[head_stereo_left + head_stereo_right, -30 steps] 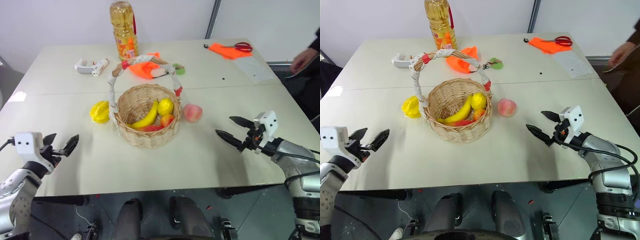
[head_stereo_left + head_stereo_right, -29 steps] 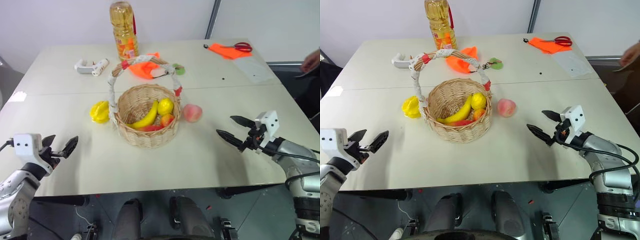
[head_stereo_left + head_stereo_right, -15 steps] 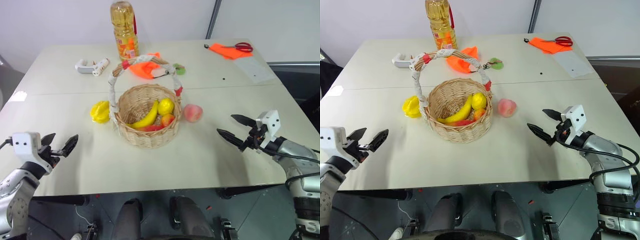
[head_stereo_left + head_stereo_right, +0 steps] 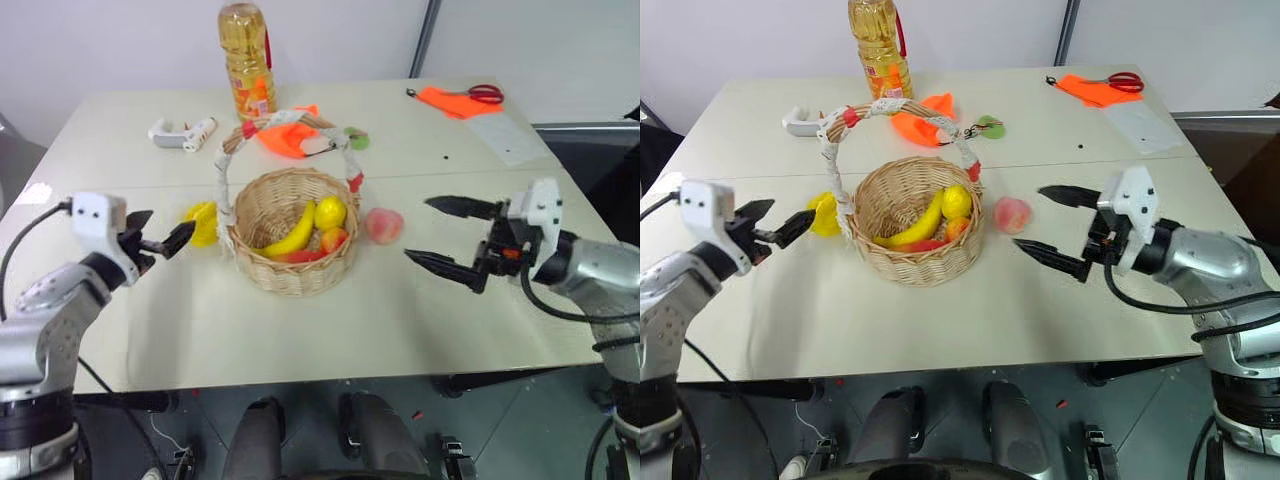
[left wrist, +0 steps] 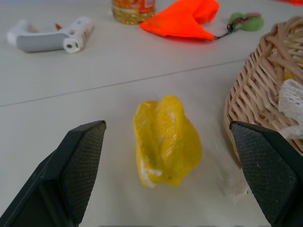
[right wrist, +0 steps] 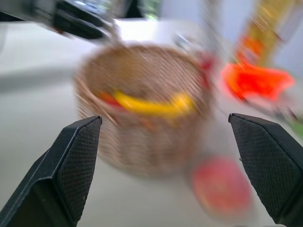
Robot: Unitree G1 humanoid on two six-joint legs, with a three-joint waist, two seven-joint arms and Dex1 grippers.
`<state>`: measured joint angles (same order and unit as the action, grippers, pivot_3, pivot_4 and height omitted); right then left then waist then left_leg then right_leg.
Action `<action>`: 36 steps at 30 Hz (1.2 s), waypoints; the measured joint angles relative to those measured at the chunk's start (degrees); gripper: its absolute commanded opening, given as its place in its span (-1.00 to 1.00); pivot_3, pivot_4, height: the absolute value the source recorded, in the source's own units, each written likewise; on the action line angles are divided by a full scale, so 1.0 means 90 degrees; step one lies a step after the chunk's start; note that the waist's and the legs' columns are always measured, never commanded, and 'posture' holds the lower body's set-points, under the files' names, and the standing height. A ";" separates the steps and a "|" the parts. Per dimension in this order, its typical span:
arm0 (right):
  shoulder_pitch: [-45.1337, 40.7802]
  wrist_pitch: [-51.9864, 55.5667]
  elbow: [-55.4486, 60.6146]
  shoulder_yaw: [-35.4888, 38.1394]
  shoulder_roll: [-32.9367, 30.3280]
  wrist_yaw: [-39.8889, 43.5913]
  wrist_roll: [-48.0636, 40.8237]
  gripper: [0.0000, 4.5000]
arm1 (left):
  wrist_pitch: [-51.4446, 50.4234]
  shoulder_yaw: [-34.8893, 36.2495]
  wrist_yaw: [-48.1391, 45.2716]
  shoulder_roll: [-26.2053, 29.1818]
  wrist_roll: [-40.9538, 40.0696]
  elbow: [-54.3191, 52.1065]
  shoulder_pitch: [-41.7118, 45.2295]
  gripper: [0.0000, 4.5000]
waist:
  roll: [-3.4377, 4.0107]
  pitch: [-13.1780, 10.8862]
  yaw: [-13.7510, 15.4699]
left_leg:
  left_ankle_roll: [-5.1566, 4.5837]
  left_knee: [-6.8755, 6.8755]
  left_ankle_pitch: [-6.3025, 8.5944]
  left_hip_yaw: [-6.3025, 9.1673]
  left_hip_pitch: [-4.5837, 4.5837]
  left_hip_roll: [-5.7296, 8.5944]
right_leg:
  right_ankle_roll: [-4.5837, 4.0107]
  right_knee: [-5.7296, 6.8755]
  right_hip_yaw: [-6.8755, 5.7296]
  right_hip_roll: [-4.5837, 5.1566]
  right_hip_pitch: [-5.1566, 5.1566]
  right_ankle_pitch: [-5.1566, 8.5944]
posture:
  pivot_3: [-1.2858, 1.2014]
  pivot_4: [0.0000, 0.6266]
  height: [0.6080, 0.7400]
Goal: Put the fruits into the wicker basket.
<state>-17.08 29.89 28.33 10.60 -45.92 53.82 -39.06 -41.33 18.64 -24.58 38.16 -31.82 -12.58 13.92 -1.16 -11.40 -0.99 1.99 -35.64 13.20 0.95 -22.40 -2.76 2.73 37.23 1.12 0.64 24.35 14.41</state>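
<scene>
The table [image 4: 420,320] is unchanged, and the wicker basket [image 4: 295,270] sits at centre frame as before, a banana [image 4: 290,238] and lemon [image 4: 331,212] inside. Both arms have come up and inward from the lower corners. The right gripper [image 4: 450,237] now hovers right of centre, fingers wide apart, near the peach [image 4: 384,226], which rests just right of the basket. The left gripper [image 4: 160,232], fingers also spread and empty, now hangs beside the lumpy yellow fruit [image 5: 165,139] lying left of the basket.
</scene>
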 measured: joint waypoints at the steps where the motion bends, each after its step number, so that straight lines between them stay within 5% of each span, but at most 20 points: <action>1: -0.0067 0.0072 0.0116 -0.0098 0.0010 -0.0040 -0.0055 0.99 | -0.0055 -0.0096 -0.0001 0.0001 0.0025 0.0081 0.0107 1.00 | -0.0001 0.0000 0.0005 | 0.0000 0.0000 0.0000 0.0000 -0.0001 0.0000 | 0.0001 -0.0001 -0.0001 0.0000 0.0000 0.0000 | 0.03 -0.52 1.00; 15: -0.0286 0.0455 0.0681 -0.0605 0.0215 -0.0498 -0.0305 0.99 | -0.0344 -0.1321 -0.0058 -0.0078 0.0978 0.1246 0.1286 1.00 | -0.0006 -0.0001 0.0020 | -0.0001 -0.0005 0.0000 0.0000 -0.0006 0.0000 | 0.0004 -0.0001 -0.0001 0.0002 0.0002 -0.0002 | 0.03 -0.52 1.00; 30: -0.0205 0.0433 0.0700 -0.0636 0.0217 -0.0495 -0.0268 0.99 | -0.0866 -0.0840 0.0132 -0.0463 0.0827 0.1421 0.1364 1.00 | -0.0007 -0.0001 0.0025 | -0.0001 -0.0007 0.0000 0.0000 -0.0006 0.0000 | 0.0006 0.0002 -0.0001 0.0002 0.0002 -0.0003 | 0.03 -0.52 1.00; 36: -0.0281 0.0428 0.0700 -0.0652 0.0221 -0.0490 -0.0248 1.00 | -0.0873 -0.0837 0.0128 -0.0636 0.0828 0.1627 0.1422 0.00 | -0.0007 -0.0001 0.0024 | -0.0001 -0.0007 0.0000 0.0001 -0.0006 0.0000 | 0.0004 0.0003 -0.0001 0.0002 0.0002 -0.0004 | 0.03 -0.52 1.00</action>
<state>-19.61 33.74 34.62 4.73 -43.93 49.41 -41.29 -49.18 11.11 -23.43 32.44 -24.37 2.06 26.72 -1.23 -11.41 -0.78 1.98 -35.70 13.20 0.96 -22.46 -2.76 2.77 37.26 1.11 0.66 24.36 14.38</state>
